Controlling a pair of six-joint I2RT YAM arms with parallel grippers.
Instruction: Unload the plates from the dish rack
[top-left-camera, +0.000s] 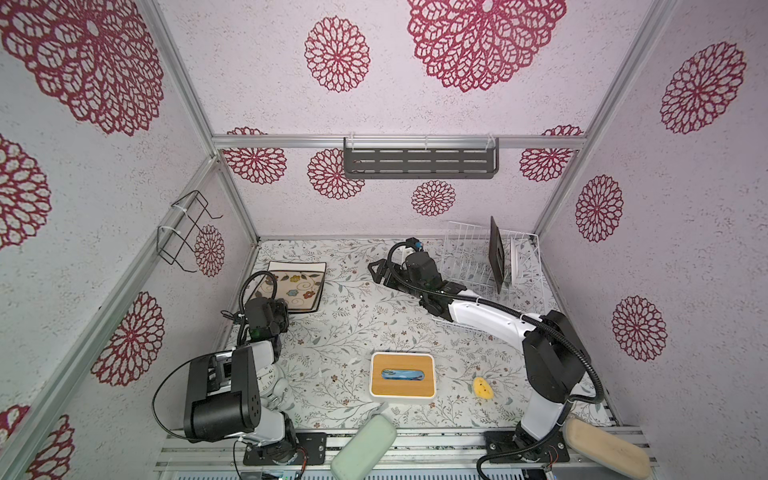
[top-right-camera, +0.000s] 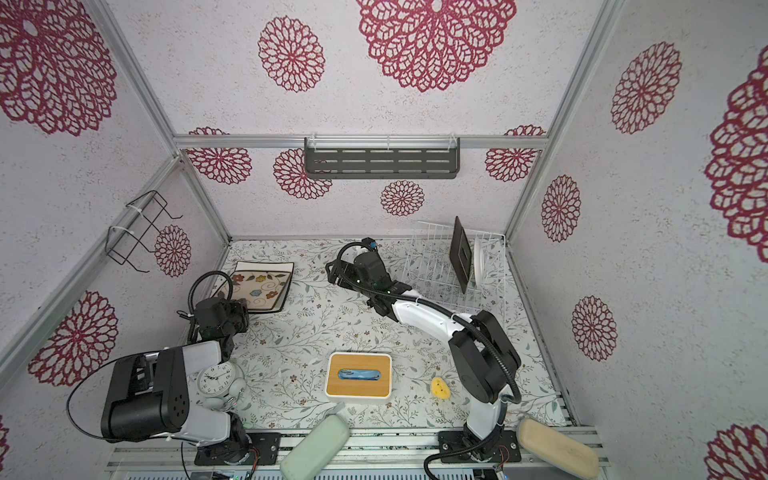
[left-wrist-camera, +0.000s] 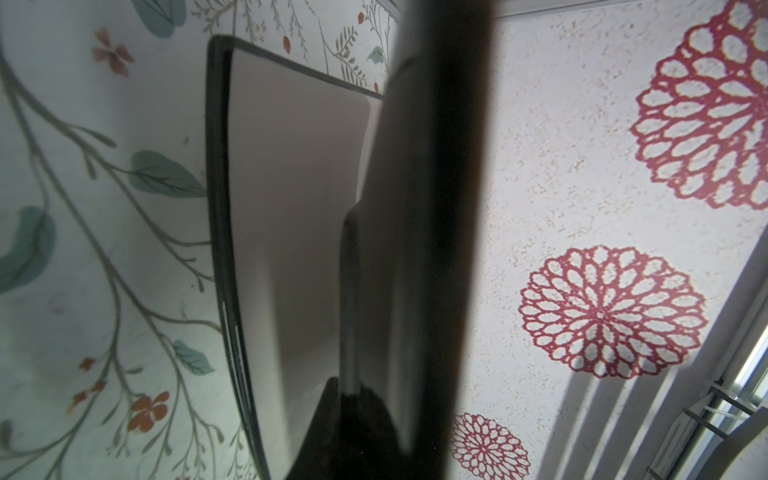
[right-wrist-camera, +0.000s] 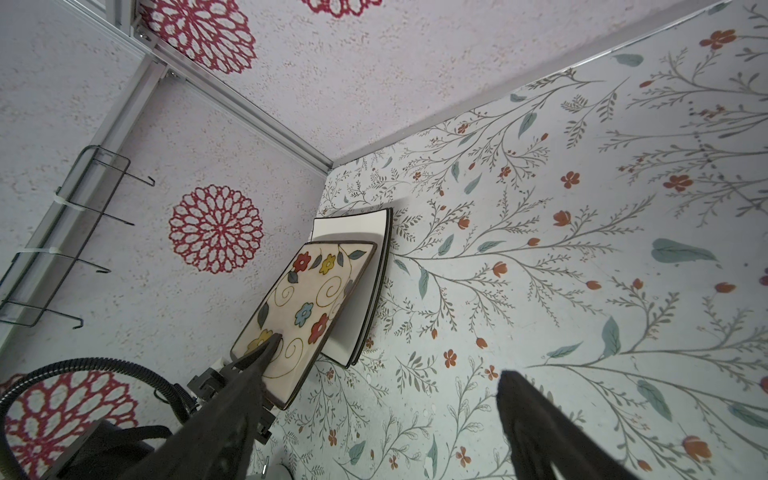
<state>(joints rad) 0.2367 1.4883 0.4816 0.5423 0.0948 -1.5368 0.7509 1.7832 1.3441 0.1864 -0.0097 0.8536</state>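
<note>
**Partly unloaded: two plates in the rack, three on the desk**

Here, the white wire dish rack (top-left-camera: 465, 270) in the desk's far right corner holds two plates on edge between its tines. One is a dark brown square plate (top-left-camera: 496, 254). Just beside it, on the side of the right wall, is a round white plate (top-left-camera: 516, 259). Near the far left corner, a cream square plate painted with flowers (top-left-camera: 296, 286) tops two pale square plates with dark rims (right-wrist-camera: 353, 230) (it lies askew over them). The left tool (top-left-camera: 289, 316) is clenched on the flowered plate's near edge. The right tool (top-left-camera: 376, 271) hangs released, jaws wide apart, above the floral-patterned desk (top-left-camera: 353, 328), in the bare stretch between stack and rack. A white box with a bamboo top (top-left-camera: 402, 376) stands nearer the front, well apart from both.
</note>
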